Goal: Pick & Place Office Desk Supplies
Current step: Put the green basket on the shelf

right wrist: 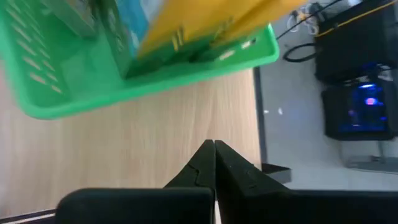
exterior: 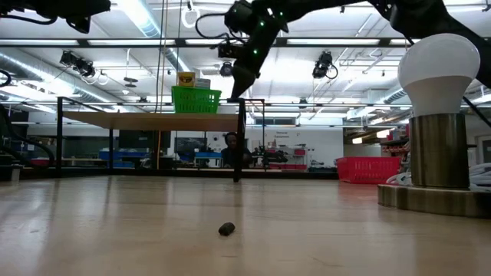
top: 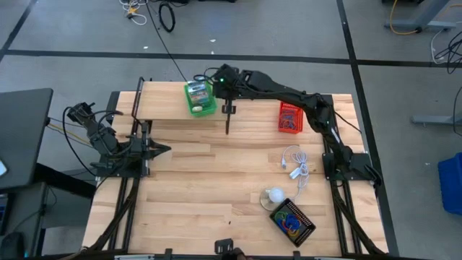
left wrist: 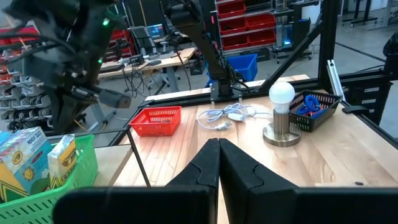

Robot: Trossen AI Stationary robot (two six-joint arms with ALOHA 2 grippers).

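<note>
A green mesh basket (top: 200, 98) stands on a raised wooden shelf (top: 162, 101) at the table's far side, and printed green and yellow packets (left wrist: 37, 158) stand upright in it. My right gripper (right wrist: 214, 163) is shut with nothing between its fingers. It hangs just to the right of the basket (right wrist: 143, 74) and slants down toward it (exterior: 232, 90). A black basket (top: 292, 221) near the front right holds several coloured loops (left wrist: 309, 106). My left gripper (left wrist: 219, 163) waits shut over the table's left edge (top: 162, 149).
A red basket (top: 289, 117) stands at the far right. A white ball-shaped lamp (top: 273, 196) on a metal foot stands beside the black basket, and its white cord (top: 296, 163) lies coiled behind it. A small dark bit (exterior: 226, 228) lies mid-table. The shelf's dark leg (exterior: 239, 138) stands below my right gripper.
</note>
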